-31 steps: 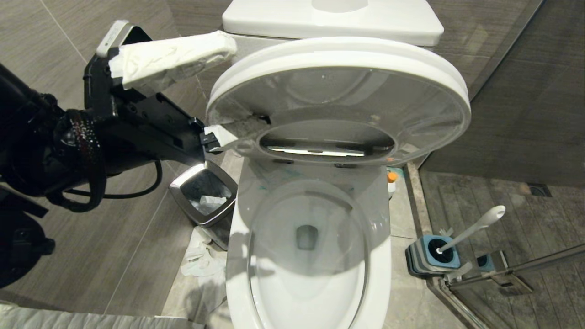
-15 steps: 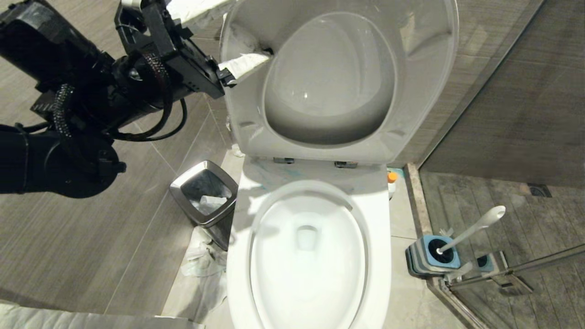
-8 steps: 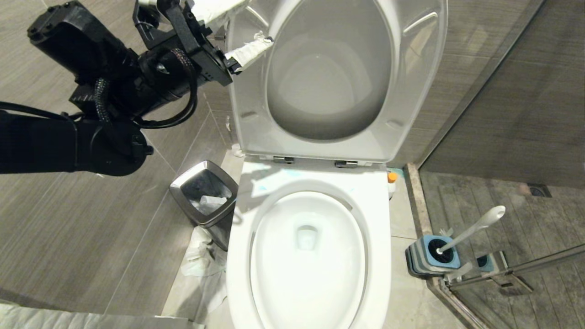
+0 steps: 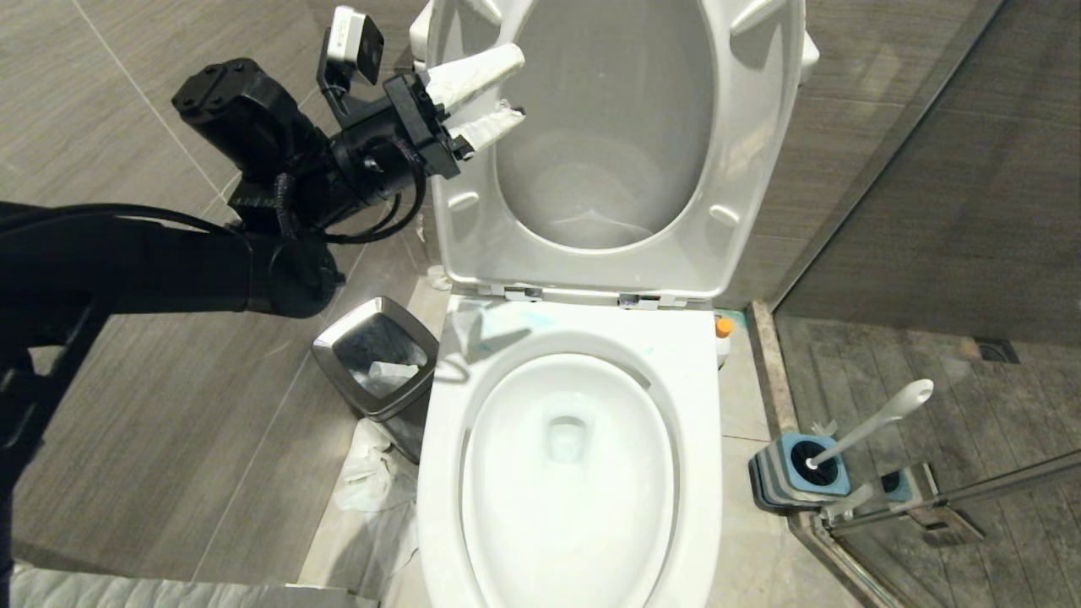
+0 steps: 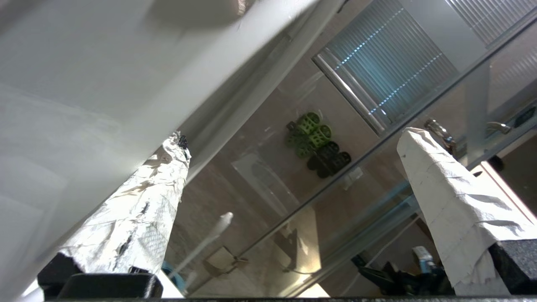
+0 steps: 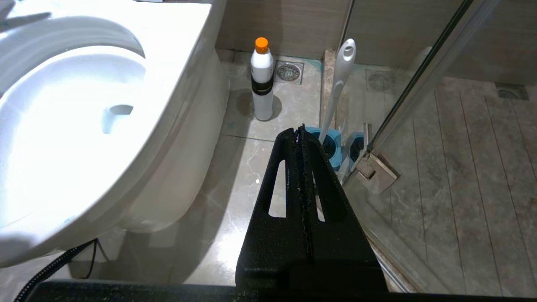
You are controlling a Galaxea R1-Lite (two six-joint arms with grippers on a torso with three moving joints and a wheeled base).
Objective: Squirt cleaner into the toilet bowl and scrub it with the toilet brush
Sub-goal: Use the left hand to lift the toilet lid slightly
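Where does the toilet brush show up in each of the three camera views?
Head view: the toilet brush leans in its blue holder at the lower right, on the floor to the right of the toilet bowl.
Left wrist view: its white handle shows faintly, low in the picture, between the two wrapped pincer fingers.
Right wrist view: its handle rises just above the shut right pincer.
Shared landmark: the glass shower door.

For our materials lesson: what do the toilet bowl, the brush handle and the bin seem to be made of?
Toilet bowl: probably glazed ceramic; glossy white with bright highlights.
Brush handle: likely plastic; slim, smooth, matte white, moulded flat end.
Bin: rim looks like polished metal, mirror-like reflections; the body is hard to judge.
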